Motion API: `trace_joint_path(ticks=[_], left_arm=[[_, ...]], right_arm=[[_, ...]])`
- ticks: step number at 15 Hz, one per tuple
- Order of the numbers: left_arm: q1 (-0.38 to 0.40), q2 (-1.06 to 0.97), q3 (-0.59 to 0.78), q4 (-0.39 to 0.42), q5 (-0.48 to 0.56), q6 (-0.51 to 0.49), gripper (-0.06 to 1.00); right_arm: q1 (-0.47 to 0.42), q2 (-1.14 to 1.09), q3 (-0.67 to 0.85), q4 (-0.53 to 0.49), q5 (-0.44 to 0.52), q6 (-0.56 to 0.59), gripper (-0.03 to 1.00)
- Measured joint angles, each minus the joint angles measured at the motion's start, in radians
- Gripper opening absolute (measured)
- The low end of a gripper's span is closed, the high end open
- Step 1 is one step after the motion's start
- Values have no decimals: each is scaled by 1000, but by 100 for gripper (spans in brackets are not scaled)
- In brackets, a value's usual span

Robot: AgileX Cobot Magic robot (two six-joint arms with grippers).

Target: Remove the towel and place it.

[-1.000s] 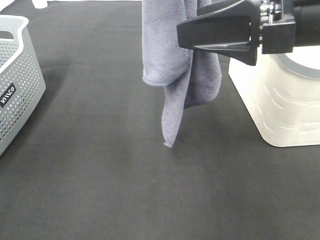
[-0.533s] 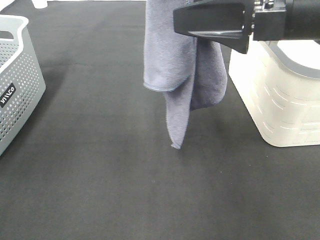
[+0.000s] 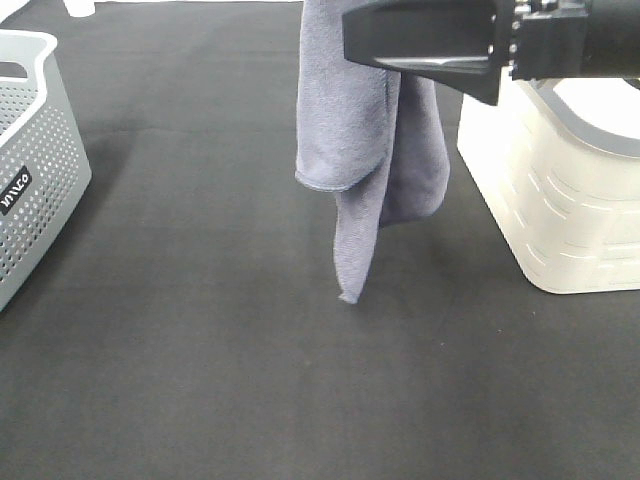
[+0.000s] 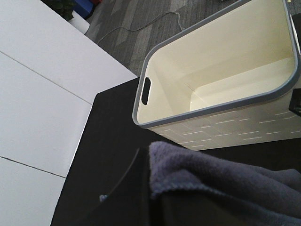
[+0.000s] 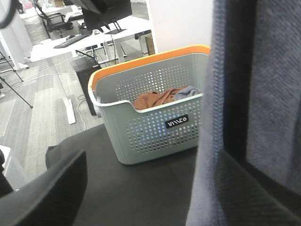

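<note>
The grey-blue towel hangs in folds from above the exterior high view, its lowest corner just above the black table. The left gripper is out of the exterior view; in its wrist view it appears shut on the towel's upper edge, with one dark finger showing. The right gripper reaches in from the right at the top, in front of the towel. In its wrist view the towel hangs against one side, and the other finger stands well apart, so it looks open.
A cream basket with a grey rim stands on the right, empty inside in the left wrist view. A grey perforated basket stands at the left edge; the right wrist view shows its orange rim and orange-brown clothes inside.
The hanging towel has shifted slightly right toward the cream basket. The right gripper has risen toward the top of the view.
</note>
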Motion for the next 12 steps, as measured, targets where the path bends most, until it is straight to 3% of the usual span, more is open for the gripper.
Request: trace_joint_path(ticks=[4, 12], left_arm=[[0, 0, 0, -2, 0, 0, 0], [0, 0, 0, -27, -1, 0, 0]], right_arm=[[0, 13, 0, -1, -35, -9, 73], [0, 78, 0, 47, -3, -70, 73]])
